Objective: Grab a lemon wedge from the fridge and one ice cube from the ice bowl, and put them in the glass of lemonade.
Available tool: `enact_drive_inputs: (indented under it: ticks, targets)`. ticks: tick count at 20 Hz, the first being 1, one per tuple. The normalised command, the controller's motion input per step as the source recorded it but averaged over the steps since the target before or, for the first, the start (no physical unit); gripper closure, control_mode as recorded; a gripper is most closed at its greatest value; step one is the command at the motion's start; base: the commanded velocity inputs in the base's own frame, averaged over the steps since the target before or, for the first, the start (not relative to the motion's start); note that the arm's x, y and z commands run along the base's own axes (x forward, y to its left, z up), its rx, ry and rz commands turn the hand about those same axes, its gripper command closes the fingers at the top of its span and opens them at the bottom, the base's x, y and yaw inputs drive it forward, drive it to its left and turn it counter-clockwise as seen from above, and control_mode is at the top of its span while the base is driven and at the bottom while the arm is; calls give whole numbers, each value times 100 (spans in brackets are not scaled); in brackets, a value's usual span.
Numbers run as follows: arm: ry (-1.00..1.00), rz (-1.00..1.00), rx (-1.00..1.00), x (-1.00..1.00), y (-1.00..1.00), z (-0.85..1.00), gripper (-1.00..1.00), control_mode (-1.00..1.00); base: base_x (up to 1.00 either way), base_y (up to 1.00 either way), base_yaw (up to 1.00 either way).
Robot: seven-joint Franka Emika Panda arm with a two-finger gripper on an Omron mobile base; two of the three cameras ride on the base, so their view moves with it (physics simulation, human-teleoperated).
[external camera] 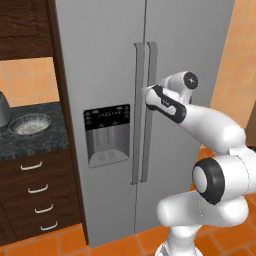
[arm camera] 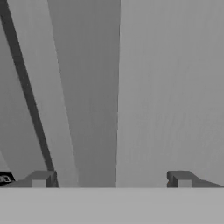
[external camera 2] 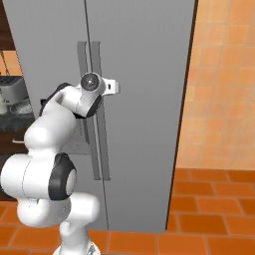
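Tall grey two-door fridge (external camera: 105,75) fills the middle of the scene, both doors shut, two long vertical handles side by side at the centre seam. Black dispenser panel (external camera: 106,134) set in the left door, below mid-height. Right-door handle (external camera: 151,65) just beside the left-door handle (external camera: 138,65), a narrow gap between them.

Dark wood cabinets to the left of the fridge: an upper cabinet (external camera: 25,27) and a drawer stack (external camera: 37,195) with four pale handles under a dark speckled bench (external camera: 35,142). Orange tiled wall (external camera 2: 224,84) to the right, orange tiled floor (external camera 2: 209,219) below.

White arm (external camera: 215,150) reaches forward from near right in the left base view, wrist raised to handle height. Pincer (external camera: 148,96) up against the handles, right at the centre seam; in the hand view two dark fingertips (arm camera: 40,179) stand wide apart, the grey handle and door surface close ahead between them, nothing held.

Ice bowl (external camera: 31,124) sits on the bench left of the fridge, wide, shallow, metallic, with pale contents. Silver toaster (external camera 2: 12,88) on the bench at the far left in the right base view, partly cut off.

Lemon wedge and glass of lemonade: cannot tell where.
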Motion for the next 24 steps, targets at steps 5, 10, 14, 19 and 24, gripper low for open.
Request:
enact_drive_inputs:
  ticks: [5,10,14,19,24]
  targets:
    - [0,4,0,74,3,-36,-100,-100,0,0,0]
    - [0,1,0,69,0,-36,-100,-100,0,0,0]
    - [0,1,0,74,0,-37,-100,-100,0,0,0]
    - [-2,0,0,62,1,-40,100,-100,0,0,0]
    - [7,0,0,-17,-9,0,100,-100,0,0,0]
